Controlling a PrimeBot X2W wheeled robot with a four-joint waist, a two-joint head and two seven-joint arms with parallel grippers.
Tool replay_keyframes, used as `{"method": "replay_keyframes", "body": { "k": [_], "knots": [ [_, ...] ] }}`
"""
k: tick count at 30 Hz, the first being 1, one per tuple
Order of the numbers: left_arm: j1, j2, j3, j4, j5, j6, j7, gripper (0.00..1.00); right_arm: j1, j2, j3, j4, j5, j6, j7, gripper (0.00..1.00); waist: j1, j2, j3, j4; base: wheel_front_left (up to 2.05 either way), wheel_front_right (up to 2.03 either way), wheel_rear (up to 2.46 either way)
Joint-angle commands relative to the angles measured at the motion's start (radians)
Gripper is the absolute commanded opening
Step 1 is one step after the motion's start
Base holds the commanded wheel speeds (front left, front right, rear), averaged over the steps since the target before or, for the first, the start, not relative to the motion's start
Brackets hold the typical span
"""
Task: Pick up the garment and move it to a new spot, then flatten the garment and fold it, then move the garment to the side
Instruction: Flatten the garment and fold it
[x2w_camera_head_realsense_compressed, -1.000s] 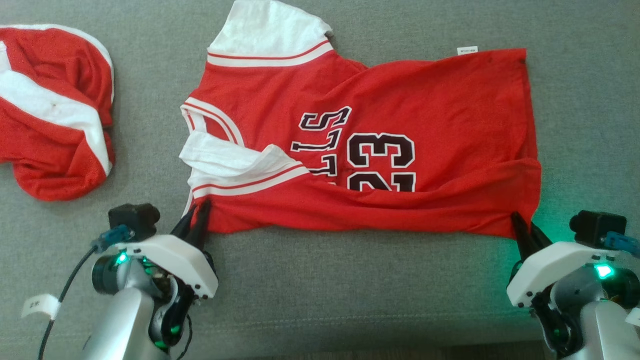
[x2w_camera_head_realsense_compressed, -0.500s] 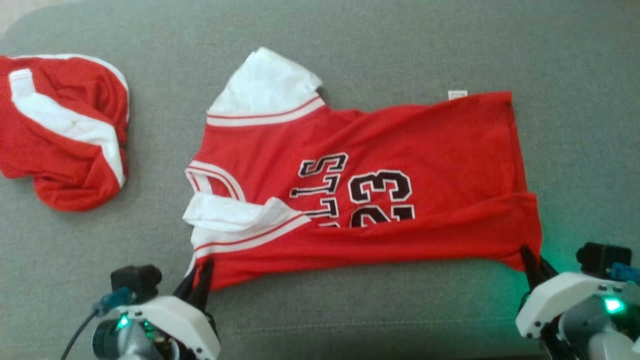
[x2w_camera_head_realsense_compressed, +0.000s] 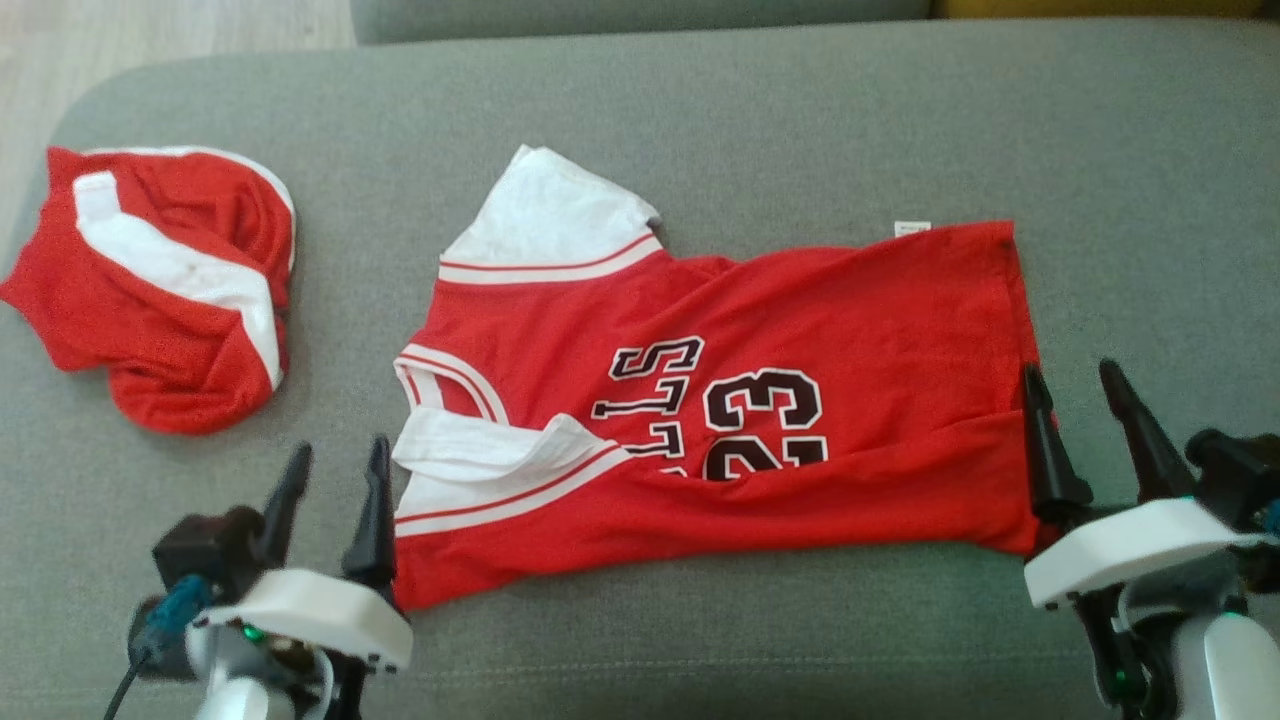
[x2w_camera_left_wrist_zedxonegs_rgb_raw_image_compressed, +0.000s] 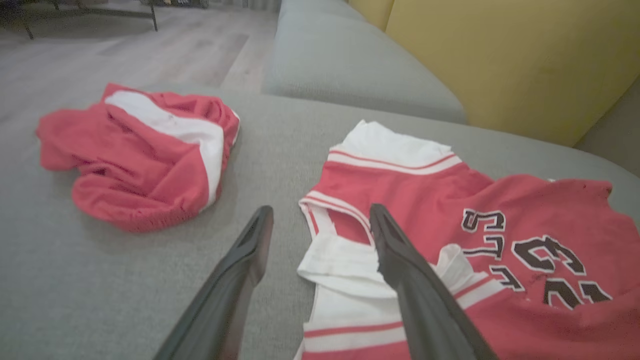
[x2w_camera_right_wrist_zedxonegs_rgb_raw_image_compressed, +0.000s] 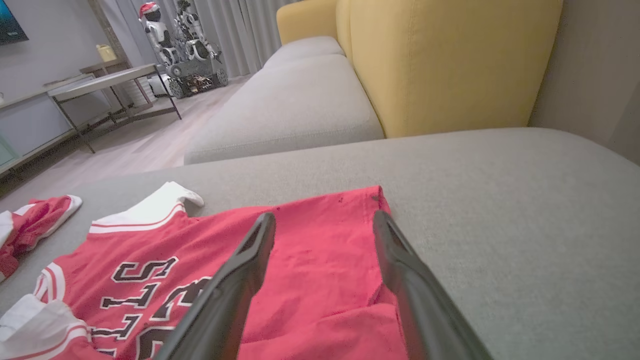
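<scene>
Red jersey (x2w_camera_head_realsense_compressed: 830, 320) lies mid-frame on the grey cushion (x2w_camera_head_realsense_compressed: 700, 120), lower edge folded over. Left tool (x2w_camera_head_realsense_compressed: 338, 452), lower left, jaws apart beside the sleeve. Right tool (x2w_camera_head_realsense_compressed: 1070, 372), lower right, jaws apart at the hem. Second red garment (x2w_camera_head_realsense_compressed: 170, 300) lies upper left.

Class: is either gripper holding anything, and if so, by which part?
Nothing is held. The left gripper and the right gripper both stand open at the red jersey's two ends.
</scene>
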Motion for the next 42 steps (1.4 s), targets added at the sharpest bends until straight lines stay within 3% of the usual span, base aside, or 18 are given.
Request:
{"method": "replay_keyframes", "body": {
  "k": [1,10,24,34,42],
  "knots": [
    [-0.057,0.017,0.045,-0.045,0.022,0.01,-0.032,1.0,-0.039,-0.014,0.029,-0.048,-0.013,-0.001,-0.018,1.0,0.0,0.0,-0.02,0.003,0.0,0.0,0.0],
    [-0.092,0.053,0.031,-0.088,0.105,0.04,-0.071,1.0,-0.036,-0.013,0.06,-0.078,-0.048,-0.001,-0.033,1.0,0.0,0.0,-0.067,0.007,0.0,0.0,0.0],
    [-0.11,0.056,0.009,-0.063,0.102,0.036,-0.064,1.0,-0.04,-0.01,0.053,-0.072,-0.052,-0.001,-0.028,1.0,0.0,0.0,-0.058,0.012,0.0,0.0,0.0],
    [-0.434,0.006,-0.058,0.059,0.079,-0.071,-0.024,1.0,-0.124,-0.01,0.028,-0.108,-0.067,-0.001,-0.019,1.0,0.0,0.0,0.097,0.028,0.0,0.0,0.0],
    [-0.829,-0.041,-0.091,0.467,0.061,-0.18,0.006,1.0,-0.249,-0.011,0.07,-0.095,-0.068,-0.001,-0.041,1.0,0.0,0.0,0.265,-0.058,0.0,0.0,0.0]
  ]
}}
